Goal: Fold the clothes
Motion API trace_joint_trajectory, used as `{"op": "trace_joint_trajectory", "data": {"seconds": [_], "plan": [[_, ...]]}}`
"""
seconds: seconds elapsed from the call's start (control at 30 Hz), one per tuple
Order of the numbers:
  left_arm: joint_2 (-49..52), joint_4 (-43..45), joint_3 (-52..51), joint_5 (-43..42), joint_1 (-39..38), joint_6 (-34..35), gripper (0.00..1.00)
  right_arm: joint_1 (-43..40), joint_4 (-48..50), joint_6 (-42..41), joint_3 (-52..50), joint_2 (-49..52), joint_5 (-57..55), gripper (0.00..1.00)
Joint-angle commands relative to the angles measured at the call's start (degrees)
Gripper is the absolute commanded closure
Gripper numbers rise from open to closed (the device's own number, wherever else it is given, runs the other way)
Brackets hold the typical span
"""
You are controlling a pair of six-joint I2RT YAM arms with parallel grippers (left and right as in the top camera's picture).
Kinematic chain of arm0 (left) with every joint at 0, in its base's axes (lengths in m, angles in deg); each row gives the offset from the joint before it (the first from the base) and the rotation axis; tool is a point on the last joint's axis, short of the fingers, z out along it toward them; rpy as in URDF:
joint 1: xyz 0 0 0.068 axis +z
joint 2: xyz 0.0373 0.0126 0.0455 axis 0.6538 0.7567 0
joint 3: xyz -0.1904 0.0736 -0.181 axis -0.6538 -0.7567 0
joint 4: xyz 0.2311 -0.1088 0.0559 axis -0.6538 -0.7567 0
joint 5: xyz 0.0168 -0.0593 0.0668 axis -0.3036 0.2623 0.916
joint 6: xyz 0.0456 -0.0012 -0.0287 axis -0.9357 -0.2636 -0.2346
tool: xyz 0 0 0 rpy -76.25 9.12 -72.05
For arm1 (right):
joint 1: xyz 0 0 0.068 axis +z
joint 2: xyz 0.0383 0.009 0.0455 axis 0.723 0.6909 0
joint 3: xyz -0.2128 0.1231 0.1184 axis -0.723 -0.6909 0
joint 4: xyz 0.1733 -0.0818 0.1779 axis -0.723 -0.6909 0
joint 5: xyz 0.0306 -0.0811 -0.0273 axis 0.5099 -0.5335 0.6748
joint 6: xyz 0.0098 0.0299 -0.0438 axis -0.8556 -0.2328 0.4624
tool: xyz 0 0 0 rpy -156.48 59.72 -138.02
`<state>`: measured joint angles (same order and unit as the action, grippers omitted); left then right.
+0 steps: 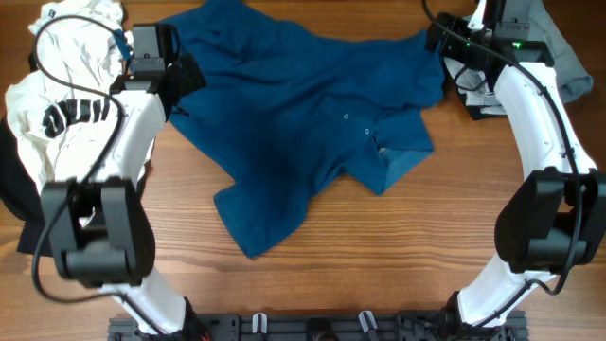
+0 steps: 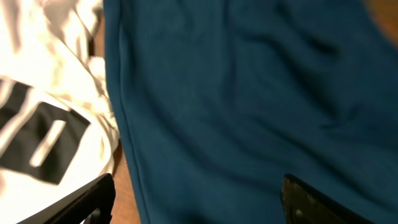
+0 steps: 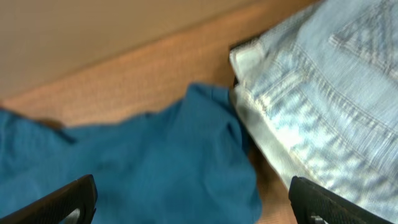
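Note:
A large dark teal-blue shirt (image 1: 303,114) with small buttons lies crumpled across the middle of the wooden table. My left gripper (image 1: 185,76) is open over the shirt's left edge; in the left wrist view its fingers (image 2: 199,199) straddle the blue cloth (image 2: 249,112) beside the white black-lettered tee (image 2: 43,124). My right gripper (image 1: 437,38) is open at the shirt's far right corner; in the right wrist view its fingers (image 3: 193,199) span the blue corner (image 3: 155,162) next to the pale-blue jeans (image 3: 323,93).
The white tee (image 1: 66,85) is heaped at the far left, with a black garment (image 1: 14,189) under it at the left edge. The jeans (image 1: 568,57) lie at the back right corner. Bare wood (image 1: 398,256) shows in front of the shirt.

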<state>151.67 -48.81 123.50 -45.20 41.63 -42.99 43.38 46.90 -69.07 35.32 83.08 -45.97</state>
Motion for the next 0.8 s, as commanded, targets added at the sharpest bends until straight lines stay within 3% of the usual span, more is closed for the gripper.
{"op": "trace_joint_trajectory", "data": {"seconds": [0.0,0.77], "plan": [[4.6,0.9,0.8,-4.5,2.5,-1.6,0.16,0.2,-2.4,2.0,1.1,0.9,3.9,0.0],[11.0,-5.9,0.6,-6.1,3.2,2.1,0.47,0.3,-10.4,1.4,1.1,0.9,8.6,0.03]]}}
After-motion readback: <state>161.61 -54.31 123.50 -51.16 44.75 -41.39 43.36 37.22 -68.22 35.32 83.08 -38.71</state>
